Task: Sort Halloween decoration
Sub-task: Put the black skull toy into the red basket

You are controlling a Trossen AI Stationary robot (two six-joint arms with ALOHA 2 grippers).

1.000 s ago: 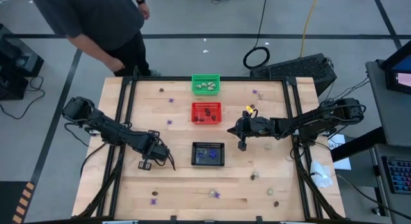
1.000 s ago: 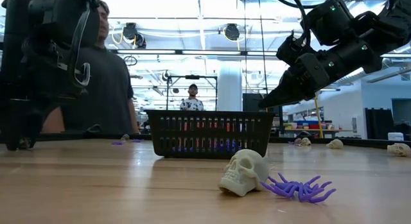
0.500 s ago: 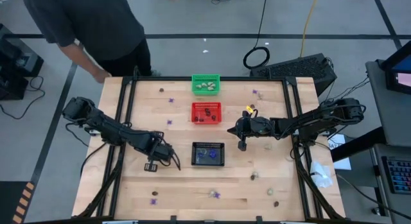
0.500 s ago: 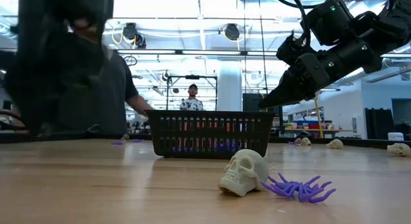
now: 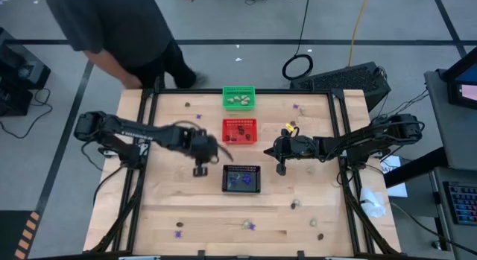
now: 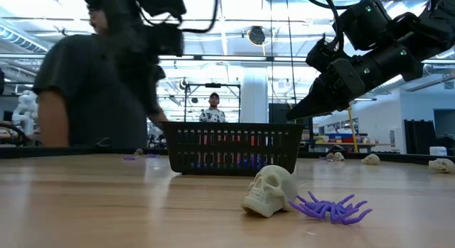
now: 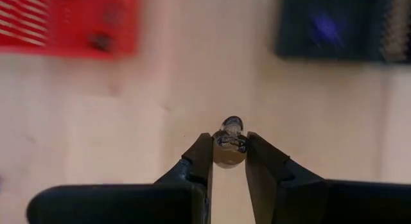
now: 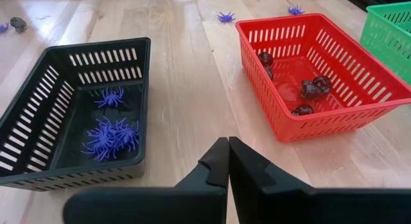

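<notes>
High view: left gripper [image 5: 200, 170] hangs left of red basket [image 5: 239, 130] and black basket [image 5: 241, 179].

Left wrist view: its fingers [image 7: 200, 161] pinch a small dark trinket [image 7: 229, 140] above the tabletop [image 7: 192, 89].

Right wrist view: right gripper [image 8: 228, 161], fingers closed and empty; purple spiders [image 8: 110, 134] in black basket, dark trinkets [image 8: 311, 89] in red.

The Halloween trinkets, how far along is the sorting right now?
Partly done. Purple spiders lie in the black basket, dark pieces in the red basket, pale ones in the green basket. The left gripper holds a small dark trinket above the table; the right gripper waits shut. A skull and several others remain loose.
</notes>
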